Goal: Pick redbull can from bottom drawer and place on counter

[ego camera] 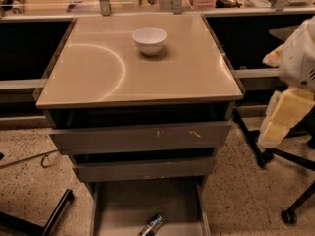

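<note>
Redbull can (151, 225) not yet grasped | end effector (275, 124) at 3 o'clock, well apart from it, grip state open | can lying in open bottom drawer (128, 200) at 6 o'clock | counter (197, 73) holds white bowl (149, 39) at 12 o'clock | pick and place both remain

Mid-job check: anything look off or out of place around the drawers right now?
The redbull can lies on its side, skewed diagonally, near the front of the open bottom drawer. The top drawer front is scuffed. The hand hangs right of the counter, away from the can.
</note>
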`<state>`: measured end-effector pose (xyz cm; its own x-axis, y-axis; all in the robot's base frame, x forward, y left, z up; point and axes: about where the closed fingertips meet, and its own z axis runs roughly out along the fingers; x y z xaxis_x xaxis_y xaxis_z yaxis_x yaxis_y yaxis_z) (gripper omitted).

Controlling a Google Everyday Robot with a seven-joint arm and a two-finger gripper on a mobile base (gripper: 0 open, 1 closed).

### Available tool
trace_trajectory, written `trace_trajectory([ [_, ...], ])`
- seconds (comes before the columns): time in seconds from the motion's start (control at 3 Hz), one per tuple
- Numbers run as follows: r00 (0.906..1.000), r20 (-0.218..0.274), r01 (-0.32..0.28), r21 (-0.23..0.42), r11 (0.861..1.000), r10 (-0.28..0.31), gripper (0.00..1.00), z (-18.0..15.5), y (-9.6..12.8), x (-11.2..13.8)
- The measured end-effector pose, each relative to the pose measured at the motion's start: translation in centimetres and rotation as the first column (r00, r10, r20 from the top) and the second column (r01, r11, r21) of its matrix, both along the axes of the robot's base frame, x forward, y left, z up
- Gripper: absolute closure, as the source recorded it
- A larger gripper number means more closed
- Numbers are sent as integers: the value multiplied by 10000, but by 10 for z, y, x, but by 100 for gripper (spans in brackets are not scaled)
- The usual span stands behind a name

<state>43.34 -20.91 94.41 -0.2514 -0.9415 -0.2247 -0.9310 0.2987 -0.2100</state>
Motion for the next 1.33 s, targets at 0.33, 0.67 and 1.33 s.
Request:
trace_trajectory([
  [0.33,9959,-751,549,465,9974,-513,0,-69,17,-12],
  [0.67,9889,-1373,617,286,9977,-573,0,-106,17,-29],
  [1.33,9890,-1411,528,564,9970,-444,0,-118,22,-28],
])
